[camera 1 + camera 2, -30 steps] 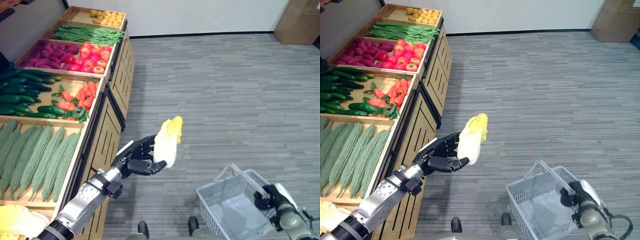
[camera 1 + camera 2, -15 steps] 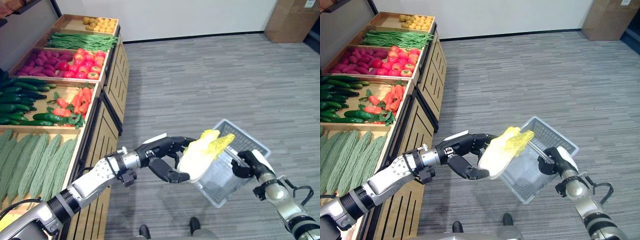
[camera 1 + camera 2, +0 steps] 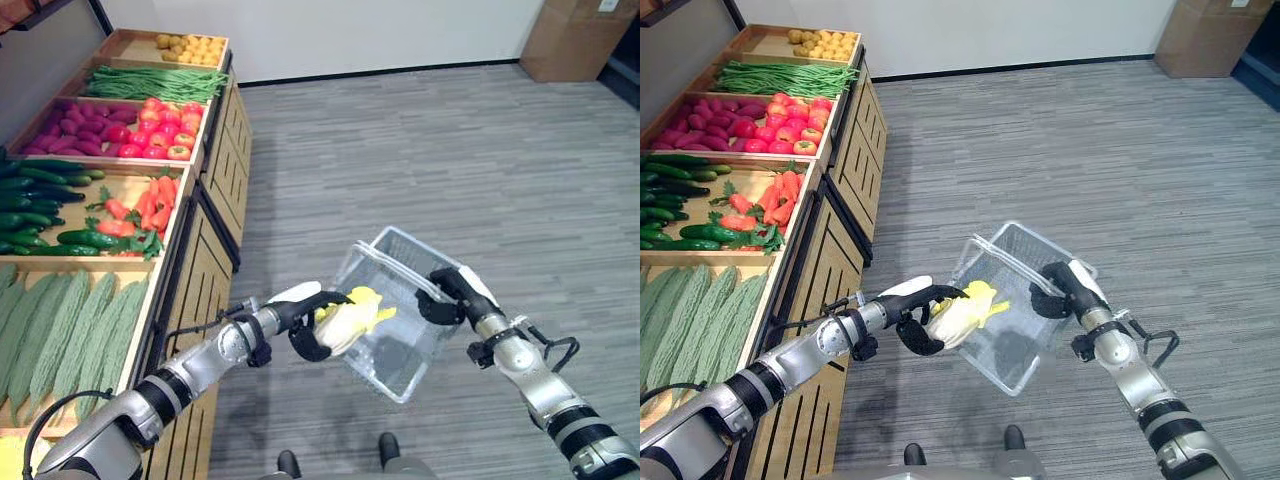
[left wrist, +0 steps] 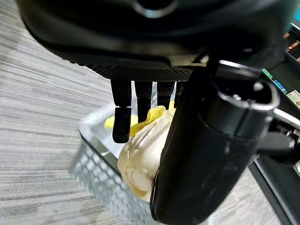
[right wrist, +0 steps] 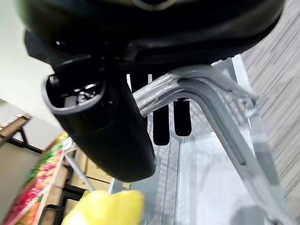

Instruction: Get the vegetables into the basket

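Observation:
My left hand (image 3: 305, 325) is shut on a pale yellow-white cabbage (image 3: 352, 315) and holds it over the rim of the grey plastic basket (image 3: 385, 365). The left wrist view has the cabbage (image 4: 140, 154) between the thumb and fingers (image 4: 121, 122), over the basket's near wall (image 4: 93, 176). The basket hangs tilted above the floor, its opening toward the left hand. My right hand (image 3: 450, 295) is shut on the basket's handles (image 5: 201, 91); the cabbage's yellow leaf tip (image 5: 105, 208) shows in the right wrist view.
A wooden produce stand (image 3: 215, 215) runs along the left, with bins of bitter gourds (image 3: 75, 330), cucumbers (image 3: 40, 200), carrots (image 3: 150, 205), tomatoes (image 3: 165, 125), green beans (image 3: 150, 85) and potatoes (image 3: 190, 45). A cardboard box (image 3: 575, 35) sits far right on grey carpet.
The right hand raised the basket and tipped it toward the left hand. The left hand carried the cabbage down, from open air to the basket's rim. The camera also shifted.

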You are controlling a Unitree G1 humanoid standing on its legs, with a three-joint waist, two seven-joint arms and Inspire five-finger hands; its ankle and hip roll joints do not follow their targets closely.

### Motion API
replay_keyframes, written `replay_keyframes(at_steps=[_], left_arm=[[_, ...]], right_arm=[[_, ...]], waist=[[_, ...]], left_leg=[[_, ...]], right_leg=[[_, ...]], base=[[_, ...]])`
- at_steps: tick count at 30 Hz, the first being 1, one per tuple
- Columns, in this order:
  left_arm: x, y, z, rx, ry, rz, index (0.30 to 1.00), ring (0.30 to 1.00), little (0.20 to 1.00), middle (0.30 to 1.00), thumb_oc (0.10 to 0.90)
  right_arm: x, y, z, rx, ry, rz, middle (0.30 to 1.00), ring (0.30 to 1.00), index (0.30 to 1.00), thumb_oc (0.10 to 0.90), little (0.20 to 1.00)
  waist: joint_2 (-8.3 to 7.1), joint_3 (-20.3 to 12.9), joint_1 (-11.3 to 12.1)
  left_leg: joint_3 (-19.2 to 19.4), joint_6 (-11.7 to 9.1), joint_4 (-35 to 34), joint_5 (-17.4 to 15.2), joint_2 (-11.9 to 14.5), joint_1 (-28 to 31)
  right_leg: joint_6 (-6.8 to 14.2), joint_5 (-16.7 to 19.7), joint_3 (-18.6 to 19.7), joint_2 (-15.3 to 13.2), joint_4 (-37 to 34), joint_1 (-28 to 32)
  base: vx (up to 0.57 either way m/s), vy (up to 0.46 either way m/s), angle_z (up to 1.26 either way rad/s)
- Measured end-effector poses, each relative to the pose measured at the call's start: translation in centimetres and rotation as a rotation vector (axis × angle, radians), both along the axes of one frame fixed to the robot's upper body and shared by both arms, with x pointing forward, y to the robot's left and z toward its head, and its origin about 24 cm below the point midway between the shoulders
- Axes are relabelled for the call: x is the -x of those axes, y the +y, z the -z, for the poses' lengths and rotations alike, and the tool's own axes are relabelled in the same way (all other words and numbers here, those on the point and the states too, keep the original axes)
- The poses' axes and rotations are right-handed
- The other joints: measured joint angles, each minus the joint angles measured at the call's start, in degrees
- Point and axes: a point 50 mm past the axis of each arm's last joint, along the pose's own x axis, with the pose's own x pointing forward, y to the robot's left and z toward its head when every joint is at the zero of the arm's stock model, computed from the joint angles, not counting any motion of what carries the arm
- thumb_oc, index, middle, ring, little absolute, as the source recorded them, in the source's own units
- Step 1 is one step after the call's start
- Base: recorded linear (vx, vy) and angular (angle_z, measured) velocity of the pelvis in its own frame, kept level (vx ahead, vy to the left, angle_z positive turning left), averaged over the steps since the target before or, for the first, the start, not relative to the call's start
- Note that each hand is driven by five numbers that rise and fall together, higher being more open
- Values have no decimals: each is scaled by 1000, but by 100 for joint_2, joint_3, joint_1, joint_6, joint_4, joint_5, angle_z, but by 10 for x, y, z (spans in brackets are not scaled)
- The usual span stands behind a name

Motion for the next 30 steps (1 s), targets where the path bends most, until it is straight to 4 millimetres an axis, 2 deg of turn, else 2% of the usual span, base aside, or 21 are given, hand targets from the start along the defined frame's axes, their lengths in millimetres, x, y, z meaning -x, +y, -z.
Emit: replay_keyframes(at_steps=[4, 6, 12, 17, 18, 19, 24, 30], left_arm=[[-1, -13, 1, 16, -75, -28, 300, 300, 300, 300, 400], [-2, -20, -2, 50, -94, -40, 300, 300, 300, 300, 400], [-3, -23, -3, 52, -134, -50, 300, 300, 300, 300, 400], [0, -23, 12, 24, -113, -88, 300, 300, 300, 300, 400], [1, -22, 16, 17, -99, -102, 393, 393, 393, 393, 467], [4, -21, 23, 7, -92, -127, 1000, 1000, 1000, 1000, 900], [11, -21, 36, -1, -58, -167, 1000, 1000, 1000, 1000, 900], [13, -24, 38, -8, -68, -158, 1000, 1000, 1000, 1000, 900]], right_arm=[[1, 16, 2, -75, -5, -23, 300, 300, 300, 400, 300], [3, 19, 6, -90, 6, -22, 300, 300, 300, 400, 300], [17, 19, 21, -110, 59, -6, 300, 300, 300, 400, 300], [26, 22, 30, -110, 99, -18, 300, 300, 300, 400, 300], [26, 24, 31, -109, 107, -27, 300, 300, 300, 400, 300], [27, 27, 33, -109, 118, -43, 300, 300, 300, 400, 300], [27, 32, 31, -118, 112, -61, 300, 300, 300, 400, 300], [27, 33, 31, -124, 95, -43, 300, 300, 300, 400, 300]], waist=[[-5, 3, 23], [-12, 8, 19], [-11, 8, -36], [-11, 8, -57], [-12, 8, -57], [-12, 8, -54], [-13, 8, -43], [-16, 10, -32]], left_leg=[[6, 1, 0, -2, 6, 0], [13, 2, -1, -4, 6, -3], [41, 7, -2, -12, 8, -16], [53, 8, -3, -13, 13, -19], [55, 8, -3, -13, 15, -19], [59, 8, -3, -13, 19, -18], [59, 8, -3, -13, 19, -18], [51, 8, -3, -13, 20, -18]], right_leg=[[3, -2, 5, 5, -1, -7], [8, -5, 13, 6, -6, -15], [8, -5, 41, 9, -8, -49], [8, -5, 61, 14, -24, -64], [8, -5, 62, 17, -23, -66], [25, -16, 63, 19, -25, -66], [37, -24, 71, 20, -28, -67], [35, -23, 61, 21, -28, -60]], base=[[0, 0, 0], [0, 0, 0], [8, 3, -2], [10, -1, -2], [0, 0, 0], [0, 0, 0], [0, 0, 0], [0, 0, 0]])
